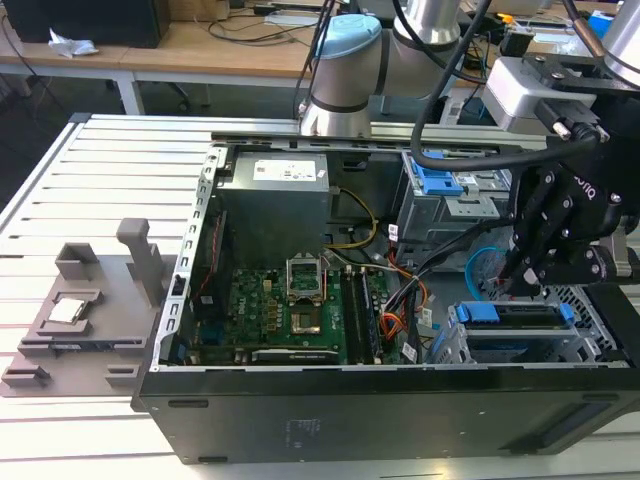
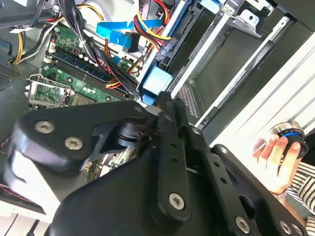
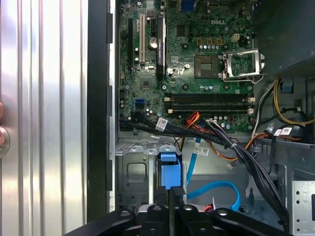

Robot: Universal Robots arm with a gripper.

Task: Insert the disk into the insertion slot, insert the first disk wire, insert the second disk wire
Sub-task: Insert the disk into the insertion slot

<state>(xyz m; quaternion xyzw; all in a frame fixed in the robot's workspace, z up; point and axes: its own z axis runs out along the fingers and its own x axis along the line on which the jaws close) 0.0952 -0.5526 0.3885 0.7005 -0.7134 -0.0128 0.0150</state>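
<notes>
The disk [image 1: 515, 318], in its bright blue carrier, lies in the insertion slot [image 1: 585, 300], the low grey perforated cage at the exterior view's right. My gripper [image 1: 510, 285] hangs over the carrier's end. In both wrist views its fingers are partly open, tips against the blue carrier tab [image 3: 169, 172] [image 2: 157, 81]. The second disk wire [image 3: 216, 188] [image 2: 113, 30], a flat light-blue cable, curls loose beside the tab. The first disk wire [image 2: 150, 22] [image 3: 193, 119], a red, orange, yellow and black bundle, lies free nearby.
A taller grey cage with a blue latch [image 1: 440, 185] stands behind the slot. The green motherboard [image 1: 270, 310] and black cable bundles [image 3: 206, 135] fill the case. A grey fixture [image 1: 90, 300] sits on the slatted table. A hand [image 2: 275, 155] holds a knob beside the case.
</notes>
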